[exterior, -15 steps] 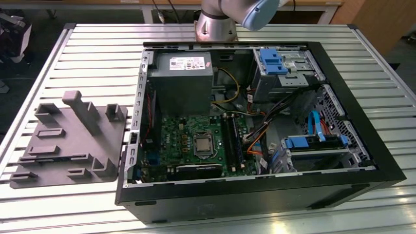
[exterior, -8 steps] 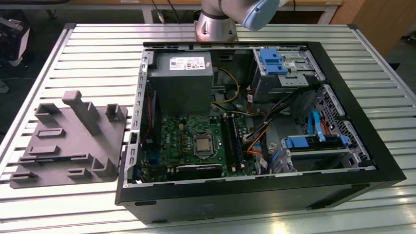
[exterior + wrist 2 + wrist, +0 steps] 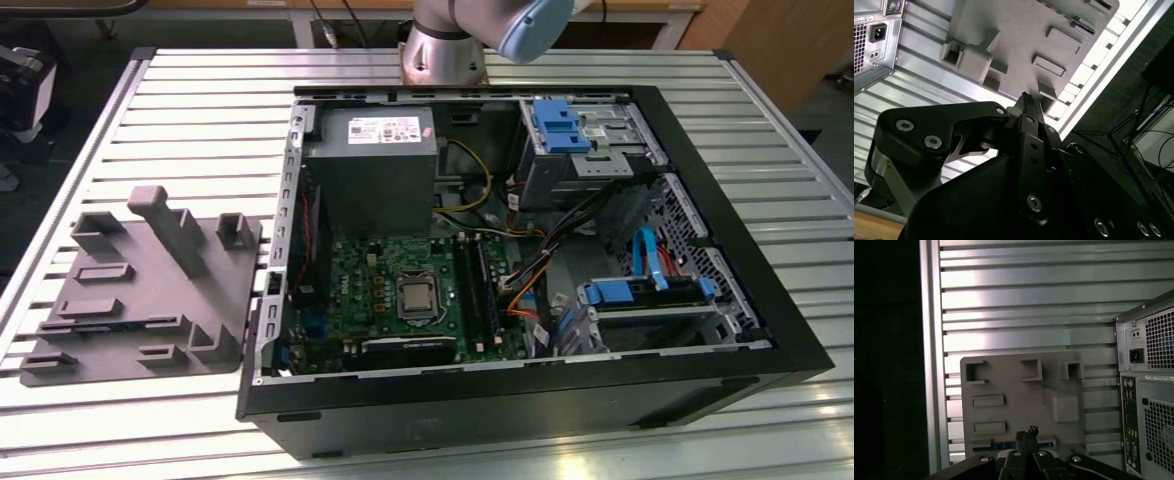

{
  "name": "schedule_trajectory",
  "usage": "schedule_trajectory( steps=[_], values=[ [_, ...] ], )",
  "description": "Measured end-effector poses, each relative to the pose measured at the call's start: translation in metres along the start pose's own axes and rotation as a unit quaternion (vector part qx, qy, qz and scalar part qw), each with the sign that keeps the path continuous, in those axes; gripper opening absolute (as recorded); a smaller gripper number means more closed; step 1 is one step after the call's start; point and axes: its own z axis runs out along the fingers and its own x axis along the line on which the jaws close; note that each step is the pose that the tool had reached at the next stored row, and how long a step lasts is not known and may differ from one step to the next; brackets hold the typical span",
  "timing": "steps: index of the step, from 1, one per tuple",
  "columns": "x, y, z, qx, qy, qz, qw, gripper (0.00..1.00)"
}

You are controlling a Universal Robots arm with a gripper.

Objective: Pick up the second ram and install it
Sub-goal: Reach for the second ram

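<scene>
A grey moulded tray (image 3: 1019, 390) lies on the slatted table beside the computer case's rear panel (image 3: 1149, 390). Along one edge of the tray, a thin dark strip with a blue tint rests in a slot; it looks like the second ram (image 3: 996, 445), partly hidden by my fingers. In the second wrist view it is a small dark sliver (image 3: 1082, 23) at the tray's far corner. My gripper (image 3: 1026, 432) hangs high above that edge of the tray, fingers pressed together with nothing between them; it also shows in the second wrist view (image 3: 1026, 98).
The open case (image 3: 521, 270) lies on its side at the table's middle, with the motherboard's long black sockets (image 3: 478, 285) beside the processor. The tray (image 3: 140, 290) with upright posts sits at the exterior view's left. The arm's base (image 3: 447, 50) stands behind the case.
</scene>
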Motion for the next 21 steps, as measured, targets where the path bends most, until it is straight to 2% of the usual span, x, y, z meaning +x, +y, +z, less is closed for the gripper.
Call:
schedule_trajectory(
  steps=[21],
  values=[
    [0.0087, -0.0085, 0.0038, 0.0000, 0.0000, 0.000, 1.0000, 0.11]
  ],
)
